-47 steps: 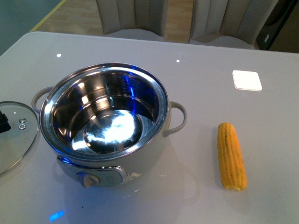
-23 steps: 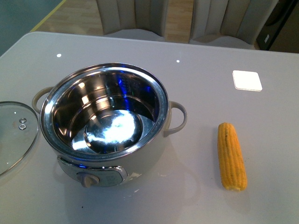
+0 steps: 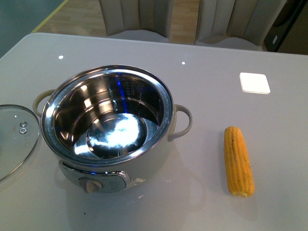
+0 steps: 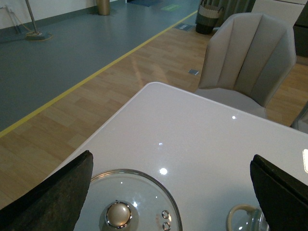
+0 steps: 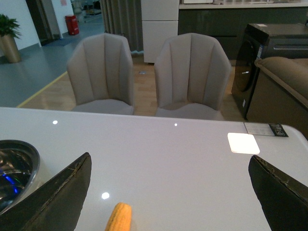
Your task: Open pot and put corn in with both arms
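Note:
The pot stands open left of the table's middle, its steel bowl empty and its knob facing me. The corn lies flat on the table to the right of the pot, apart from it. Neither gripper shows in the front view. My left gripper is open and empty, above the glass lid and beside a pot handle. My right gripper is open and empty, with the corn's tip low between its fingers and the pot's bowl off to one side.
The glass lid lies flat on the table left of the pot, partly past the frame edge. A white square pad lies at the far right of the table. Two grey chairs stand behind the far edge.
A black part of my left gripper showed over the lid at the left edge one second ago; it has drawn out of the front view. The pot, lid and corn have not moved.

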You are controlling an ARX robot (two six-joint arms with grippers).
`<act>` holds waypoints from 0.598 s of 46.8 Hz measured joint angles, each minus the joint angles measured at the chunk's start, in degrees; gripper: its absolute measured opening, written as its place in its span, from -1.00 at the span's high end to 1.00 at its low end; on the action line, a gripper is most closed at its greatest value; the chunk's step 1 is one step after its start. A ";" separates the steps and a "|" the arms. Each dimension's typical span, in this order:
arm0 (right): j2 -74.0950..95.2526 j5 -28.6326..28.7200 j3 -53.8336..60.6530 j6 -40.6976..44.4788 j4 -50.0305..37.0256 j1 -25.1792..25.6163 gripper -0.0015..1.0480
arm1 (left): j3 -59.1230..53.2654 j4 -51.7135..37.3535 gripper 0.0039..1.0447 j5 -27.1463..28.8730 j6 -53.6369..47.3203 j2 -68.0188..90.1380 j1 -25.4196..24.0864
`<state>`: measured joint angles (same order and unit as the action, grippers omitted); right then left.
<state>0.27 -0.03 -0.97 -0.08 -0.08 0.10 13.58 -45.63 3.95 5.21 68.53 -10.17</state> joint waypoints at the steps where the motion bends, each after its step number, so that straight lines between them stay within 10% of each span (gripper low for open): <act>1: 0.00 0.02 0.00 0.00 0.00 0.00 -0.83 | -0.33 1.31 -0.87 0.55 0.13 -1.75 0.35; 28: 0.00 0.02 0.00 0.00 0.00 0.00 -0.83 | -6.80 34.40 -0.87 7.21 3.78 -40.79 9.70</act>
<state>0.27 -0.01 -0.97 -0.08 -0.08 0.10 6.79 -11.22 11.16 8.99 27.75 -0.47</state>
